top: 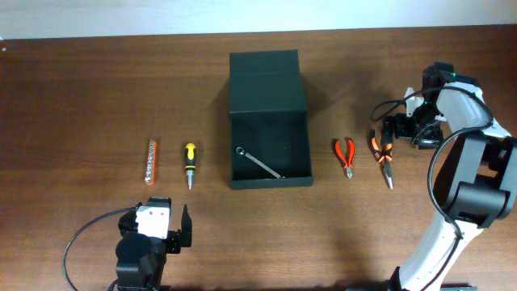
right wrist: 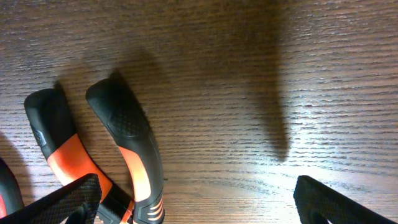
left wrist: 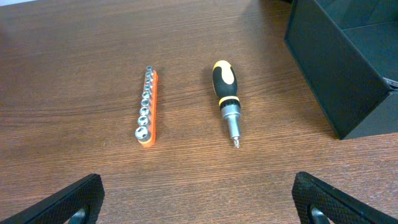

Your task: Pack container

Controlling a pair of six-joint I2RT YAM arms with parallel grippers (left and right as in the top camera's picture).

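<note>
The dark container [top: 271, 182] stands open mid-table with its flap lid folded back, and a silver wrench [top: 260, 162] lies inside. Left of it lie an orange socket rail [top: 151, 162] and a yellow-black screwdriver [top: 190, 164]. Right of it lie red pliers [top: 346, 157] and orange-black long-nose pliers [top: 383, 158]. My left gripper [top: 159, 225] is open and empty, just in front of the rail [left wrist: 148, 107] and screwdriver [left wrist: 226, 99]. My right gripper [right wrist: 196, 199] is open low over the orange-black pliers' handles [right wrist: 130, 143], with its left finger beside them.
The container's side wall [left wrist: 339, 68] shows at the right of the left wrist view. A red pliers handle [right wrist: 5, 186] shows at the left edge of the right wrist view. The wooden table [top: 81, 97] lies bare around the tools.
</note>
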